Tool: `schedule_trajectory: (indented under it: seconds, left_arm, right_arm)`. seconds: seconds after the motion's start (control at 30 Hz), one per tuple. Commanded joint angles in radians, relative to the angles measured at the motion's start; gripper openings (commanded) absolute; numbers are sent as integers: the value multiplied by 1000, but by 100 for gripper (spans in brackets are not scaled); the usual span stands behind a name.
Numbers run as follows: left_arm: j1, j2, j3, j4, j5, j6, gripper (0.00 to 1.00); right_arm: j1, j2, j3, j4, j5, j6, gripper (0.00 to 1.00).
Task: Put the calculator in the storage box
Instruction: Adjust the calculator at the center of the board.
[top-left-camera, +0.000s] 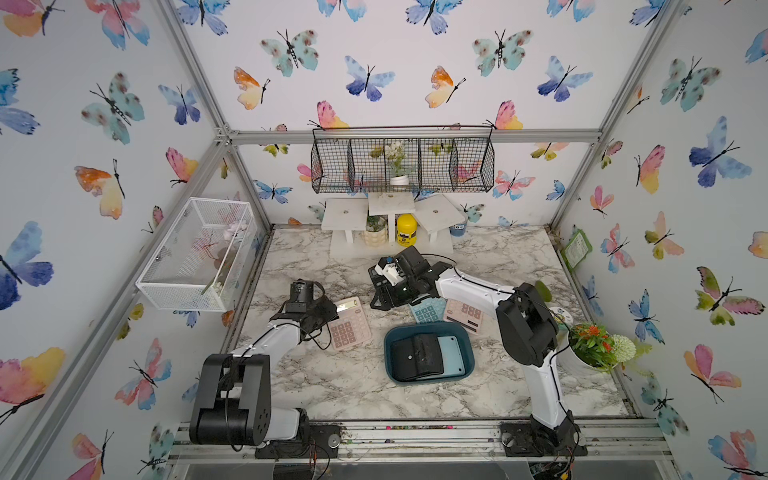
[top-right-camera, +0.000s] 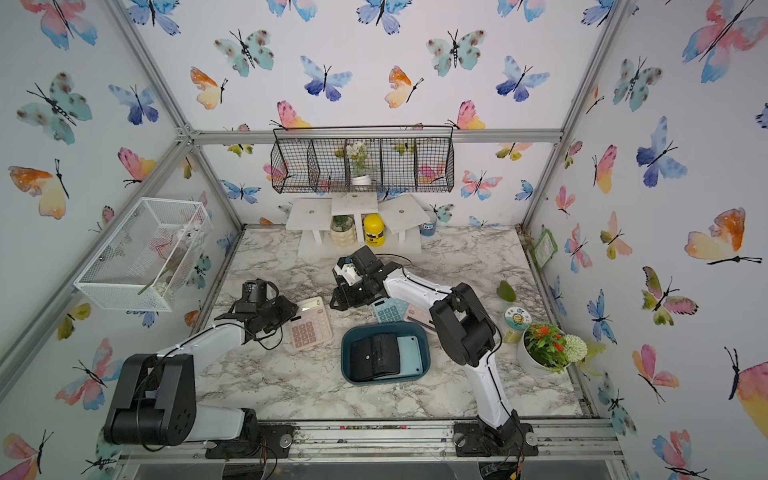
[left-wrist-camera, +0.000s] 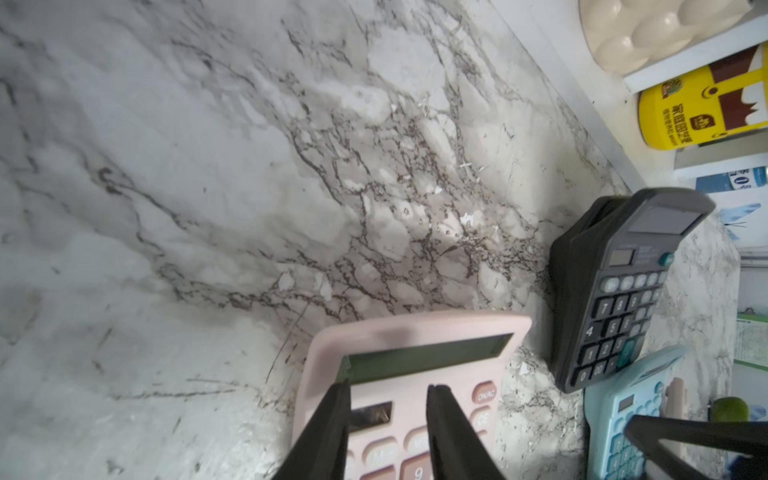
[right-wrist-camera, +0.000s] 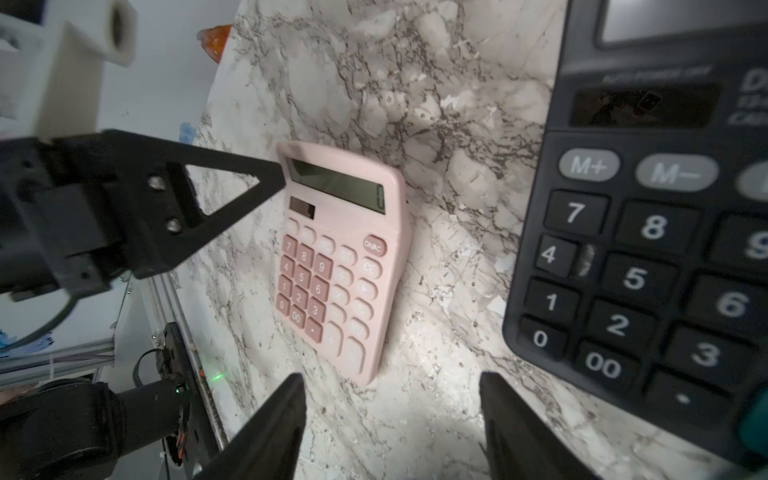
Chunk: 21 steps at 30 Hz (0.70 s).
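Two jaw sets are being held apart, left jaws narrowly over the pink calculator (left-wrist-camera: 415, 330); clamping, then carriage to the box (top-left-camera: 388, 347), probably needed.

Butterfly-papered booth around a marble-look table (top-left-camera: 332, 386).
Watercolour butterflies cover the walls (top-left-camera: 415, 83) between aluminium frame bars (top-left-camera: 415, 136). A black wire basket (top-left-camera: 332, 166) hangs on the back wall, a white mesh basket (top-left-camera: 183, 291) on a side wall, and white stands (top-left-camera: 436, 212) line the table's back edge. The light is even.

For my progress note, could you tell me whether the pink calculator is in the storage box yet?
Out: the pink calculator lies on the marble table, beside the storage box.
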Motion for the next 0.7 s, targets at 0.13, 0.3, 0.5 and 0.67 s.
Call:
schedule_trajectory:
  seconds: [0.13, 0.3, 0.5, 0.67]
  left_arm:
    - [9, 84, 79, 26, -3, 29, 36]
    - [8, 6, 74, -8, -40, 34, 46]
    - [13, -84, 40, -73, -137, 19, 65]
    - [40, -79, -21, -31, -144, -15, 69]
  right_arm:
    - [72, 106, 96, -59, -13, 0, 68]
    - [99, 174, 176, -98, 8, -1, 67]
    - [103, 196, 188, -106, 43, -8, 68]
    - [119, 213, 207, -129, -1, -48, 68]
